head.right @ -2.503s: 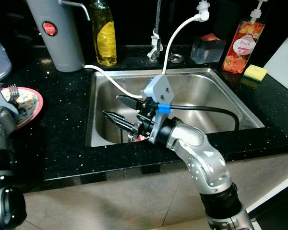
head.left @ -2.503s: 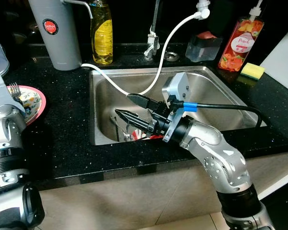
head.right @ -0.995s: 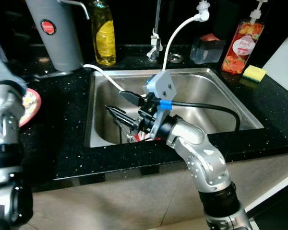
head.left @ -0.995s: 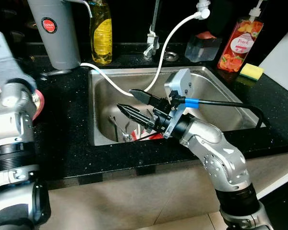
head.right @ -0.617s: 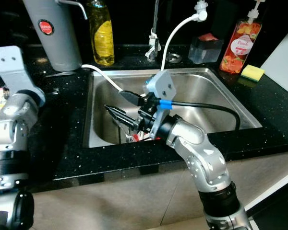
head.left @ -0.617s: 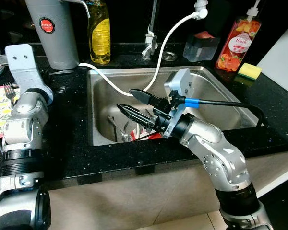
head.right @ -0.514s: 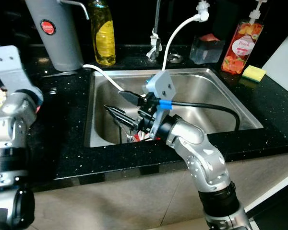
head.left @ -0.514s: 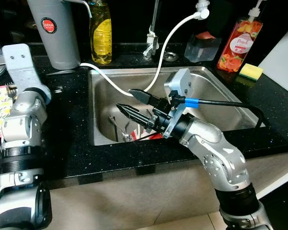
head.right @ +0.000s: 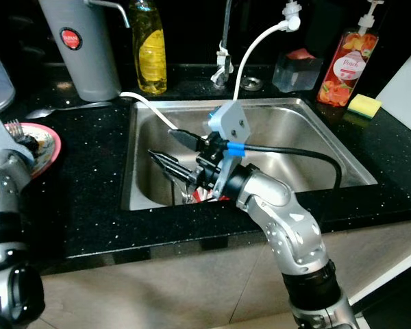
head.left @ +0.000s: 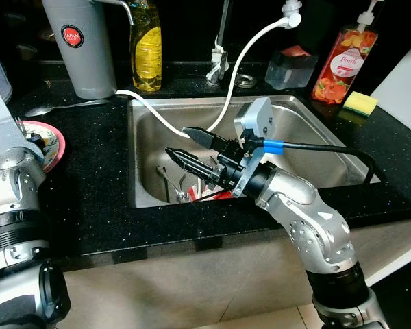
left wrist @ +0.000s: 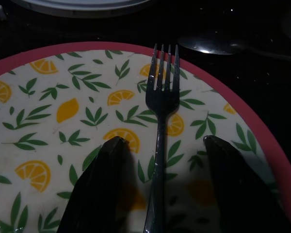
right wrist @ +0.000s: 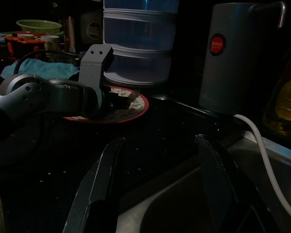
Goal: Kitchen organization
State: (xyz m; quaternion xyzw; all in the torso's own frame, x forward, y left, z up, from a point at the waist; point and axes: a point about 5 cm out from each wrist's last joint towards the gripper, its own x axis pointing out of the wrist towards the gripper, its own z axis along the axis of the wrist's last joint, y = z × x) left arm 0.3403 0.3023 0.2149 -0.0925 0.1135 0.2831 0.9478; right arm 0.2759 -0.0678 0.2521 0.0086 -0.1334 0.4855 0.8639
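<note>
A red-rimmed plate (head.left: 53, 148) with a lemon pattern sits on the black counter at the left. A fork (left wrist: 161, 111) lies on it. My left gripper (left wrist: 162, 143) is open low over the plate (left wrist: 63, 111), one finger on each side of the fork's handle. A spoon (head.left: 61, 106) rests on the counter behind the plate, beside the grey canister. My right gripper (head.left: 178, 142) hangs open over the left part of the steel sink (head.left: 308, 130), holding nothing. Under it in the basin lie metal utensils (head.left: 172, 188) and a red item (head.left: 219, 196).
Along the back stand a grey canister (head.left: 79, 44), a yellow soap bottle (head.left: 145, 48), the faucet (head.left: 218, 58) with a white hose (head.left: 241, 58), a clear box (head.left: 291, 66) and a red soap bottle (head.left: 340, 58). A yellow sponge (head.left: 360, 103) and white board (head.left: 405, 79) sit at the right.
My left arm swung up and back over the counter, then came down to the plate again. A spoon now lies by the grey canister. The right gripper has barely moved.
</note>
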